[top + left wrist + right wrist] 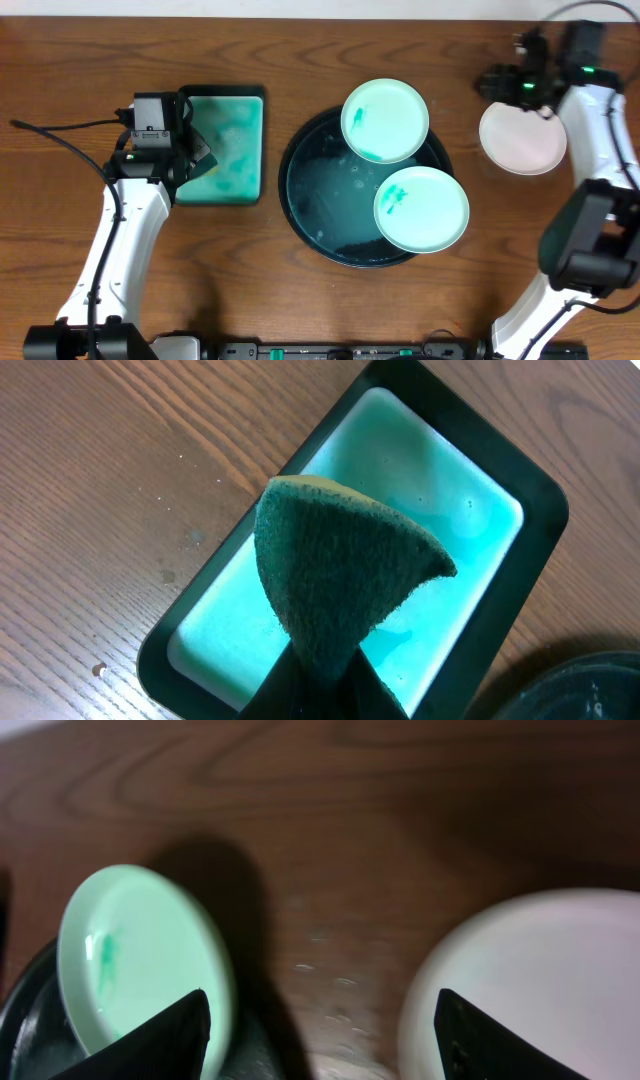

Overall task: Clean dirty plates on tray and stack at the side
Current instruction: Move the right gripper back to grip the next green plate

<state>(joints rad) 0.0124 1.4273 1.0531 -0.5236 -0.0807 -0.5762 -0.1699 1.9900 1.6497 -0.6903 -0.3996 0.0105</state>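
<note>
1. The plates' tray (290,190), a wide round black basin, sits mid-table on the brown wooden table (80,60). A wet teal film covers its floor.
2. The teal tray (235,150) (440,490), rectangular with a dark rim, lies just left of the tray and does not touch it.
3. The near plate (421,208), tinted green with a teal smear, lies on the tray's right side. Its edge reaches over the tray's right rim.
4. The far plate (385,120) (140,960), also green with a teal smear, sits at the tray's far side. It appears to lean on the far rim, though the tilt is hard to judge from above.
5. The pale plate (522,138) (540,980), whitish and free of smears, lies flat on the wood to the right of the tray, apart from it.
6. The sponge (340,580), dark green and rough, hangs folded above the teal tray, left of the tray.
7. The left gripper (195,150) (320,695) is clenched on the sponge's lower end, its fingers pinching it from both sides.
8. The right gripper (510,85) (320,1005) hovers right of the tray, over the pale plate's far-left edge. Its fingers (170,1040) are spread wide and hold nothing, with bare wood showing between them.
</note>
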